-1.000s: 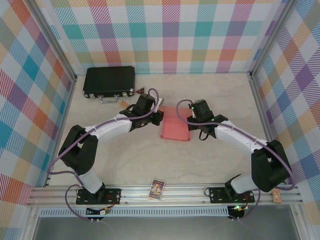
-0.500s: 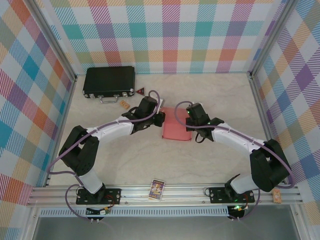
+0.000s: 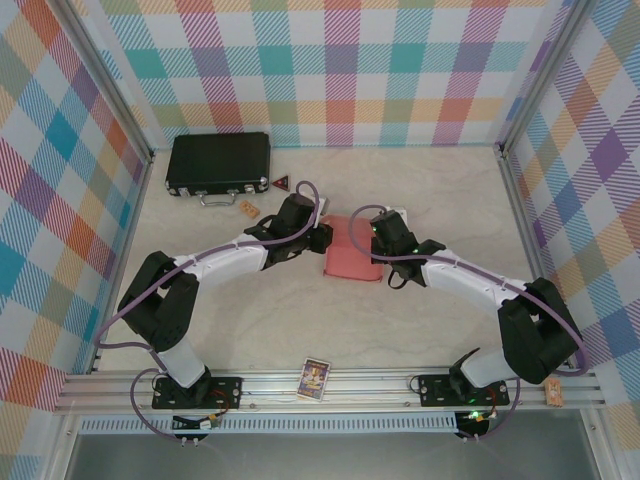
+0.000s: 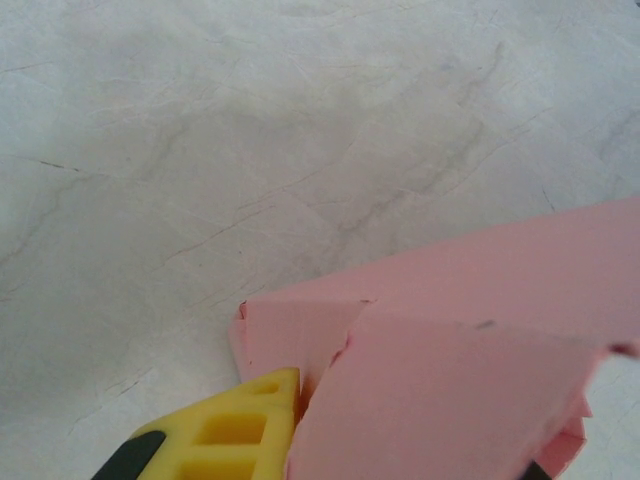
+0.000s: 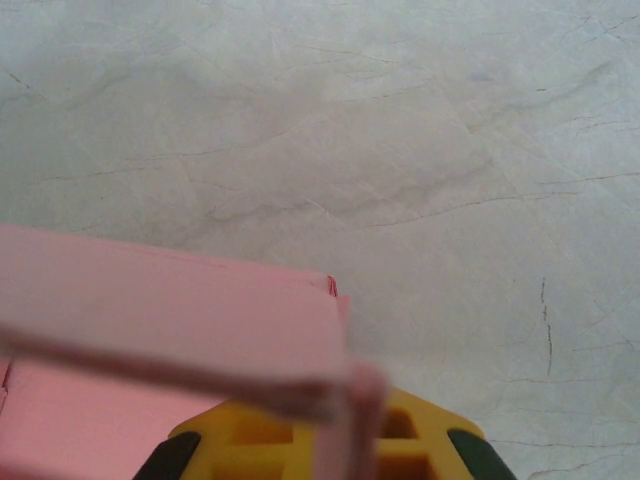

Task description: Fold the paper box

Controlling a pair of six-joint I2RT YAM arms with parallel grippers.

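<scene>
The salmon-pink paper box [image 3: 352, 252] lies partly folded in the middle of the table, between both arms. My left gripper [image 3: 320, 238] is at its left edge. In the left wrist view one yellow finger [image 4: 235, 430] presses against a raised pink panel [image 4: 470, 380], which hides the other finger; the left gripper [image 4: 318, 405] is slightly open at that panel. My right gripper [image 3: 378, 242] is at the box's right edge. In the right wrist view the right gripper [image 5: 365, 405] has a thin pink flap [image 5: 365, 420] standing between its yellow fingers [image 5: 430, 435], shut on it.
A black hard case [image 3: 218, 162] lies at the back left, with a small wooden block [image 3: 247, 207] and a red triangular piece [image 3: 282, 182] near it. A playing card [image 3: 316, 378] rests on the front rail. Checked walls close off three sides.
My right gripper has turned slightly at the box's right edge. The left gripper has shifted slightly right against the left edge. The box stays in place.
</scene>
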